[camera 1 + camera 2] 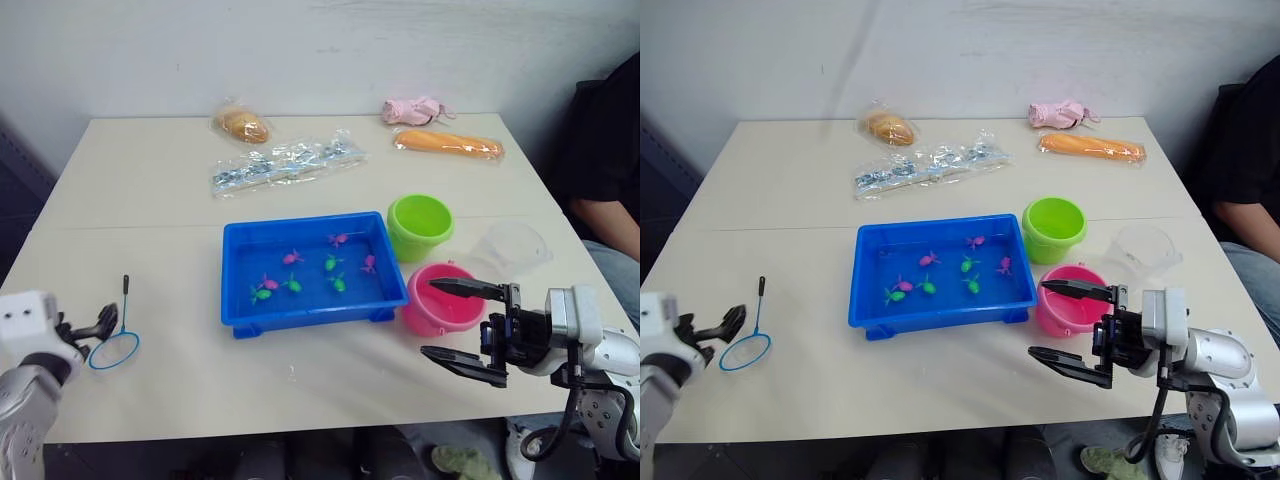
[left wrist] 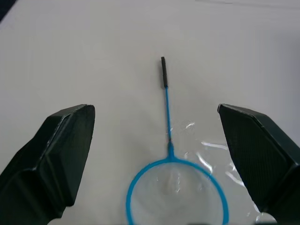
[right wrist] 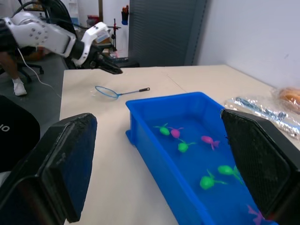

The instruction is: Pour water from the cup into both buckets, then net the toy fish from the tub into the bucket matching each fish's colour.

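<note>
The blue tub (image 1: 300, 222) sits mid-table with several green and pink toy fish (image 1: 292, 284) in it. Right of it stand the lime green bucket (image 1: 420, 226) and, nearer me, the pink bucket (image 1: 438, 304). The clear cup (image 1: 512, 247) lies on its side to the right of both buckets. A small blue net (image 1: 114, 349) lies flat on the table at the front left. My left gripper (image 1: 96, 324) is open just beside its hoop (image 2: 176, 192), holding nothing. My right gripper (image 1: 430, 318) is open in front of the pink bucket, its upper finger over the bucket's near rim.
Along the far edge lie a bagged bun (image 1: 242, 124), a clear packet (image 1: 285, 165), an orange wrapped item (image 1: 448, 143) and a pink toy (image 1: 412, 108). A person (image 1: 605, 170) sits at the table's right end. Bare tabletop (image 1: 300, 380) stretches between the tub and the front edge.
</note>
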